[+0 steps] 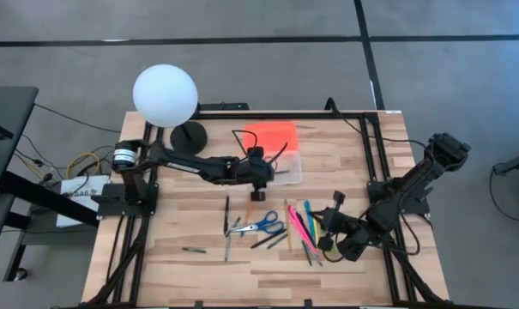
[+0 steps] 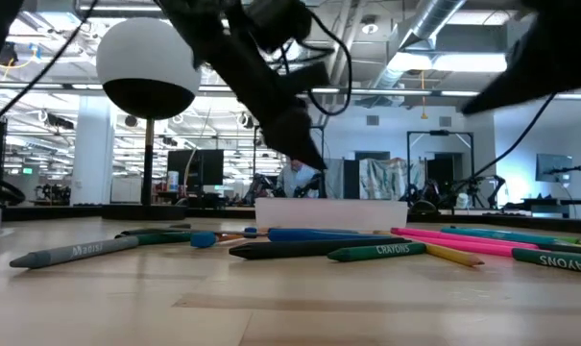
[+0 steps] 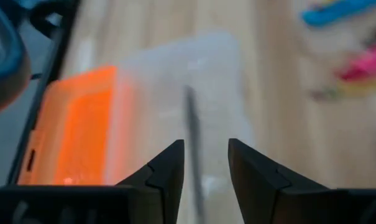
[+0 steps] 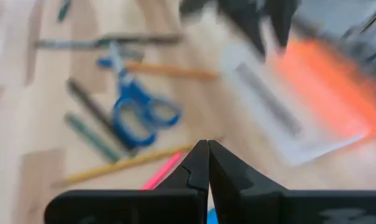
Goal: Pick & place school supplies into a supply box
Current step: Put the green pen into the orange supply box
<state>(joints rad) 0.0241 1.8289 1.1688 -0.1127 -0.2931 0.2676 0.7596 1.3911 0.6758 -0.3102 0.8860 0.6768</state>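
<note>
A pale wooden table point(image 1: 199, 275) with visible plank seams stands on a grey floor, and the low view looks past it into a large bright workshop with exposed ceiling ducts. Near the table's far edge sits the supply box point(image 1: 276, 150), a small rectangular plastic case with a clear base and a bright orange lid folded open beside it. A thin grey pencil point(image 3: 192, 140) lies lengthwise inside the clear base. The left gripper point(image 1: 261, 190) hangs over the near edge of the box, its two dark wedge-shaped fingers point(image 3: 169, 168) spread apart with nothing pinched between them; the pencil shows in the gap below. Beside the box stands a smooth white globe lamp point(image 1: 165, 94) on a round black base. The remaining school supplies lie loose on the wood between box and front edge: small blue-handled scissors point(image 1: 263, 227), a cluster of slim pink, yellow, blue and green pens point(image 1: 300, 227) lying roughly parallel, dark pencils point(image 1: 226, 215) beside the scissors, and a short green one point(image 1: 194, 250) well apart to the left. In the low view, several carry the printed word "crayons". The right gripper point(image 1: 328, 245) hovers at the right side of the table just beside the pen cluster, its fingers pressed together and holding nothing.
</note>
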